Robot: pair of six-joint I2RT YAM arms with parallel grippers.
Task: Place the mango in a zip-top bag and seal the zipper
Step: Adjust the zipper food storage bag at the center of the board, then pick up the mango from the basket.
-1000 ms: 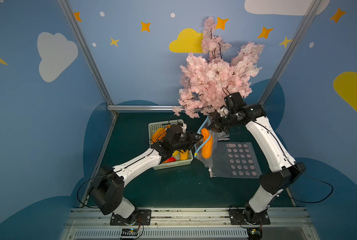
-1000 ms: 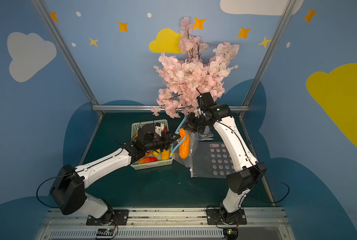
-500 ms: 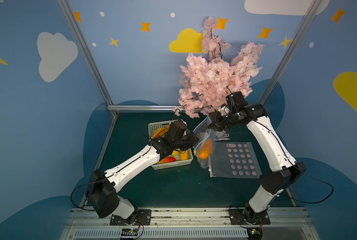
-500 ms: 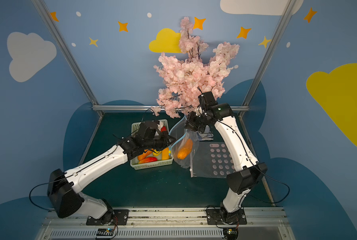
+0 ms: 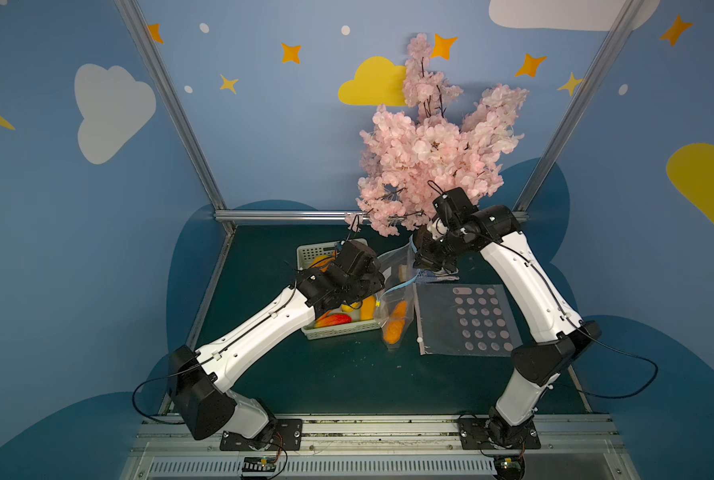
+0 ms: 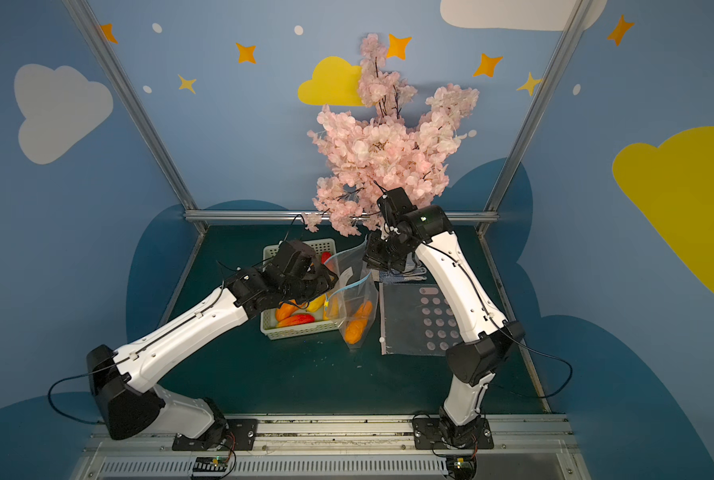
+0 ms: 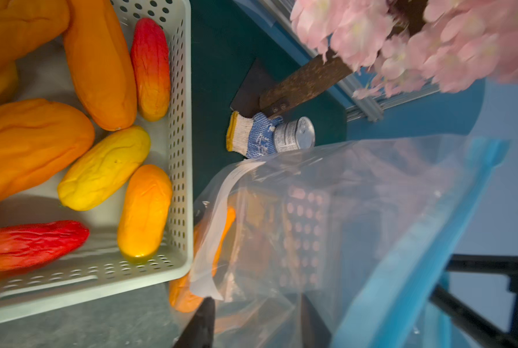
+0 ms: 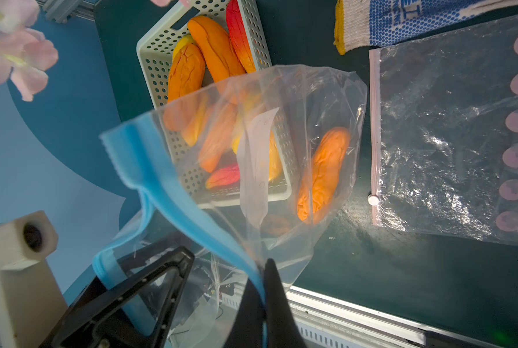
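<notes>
Left arm (image 5: 263,332) and right arm (image 5: 527,286): glossy white shell links with small dark screws (image 5: 548,309) along the sides and bulky black joint housings (image 5: 199,399). Thin black cables (image 5: 655,374) loop loose near each elbow. Black base plates (image 5: 259,432), bolted. Left gripper (image 7: 257,322) and right gripper (image 8: 263,301): black, tapered fingers. A green lamp (image 6: 423,217) glows on the right arm's upper housing.
</notes>
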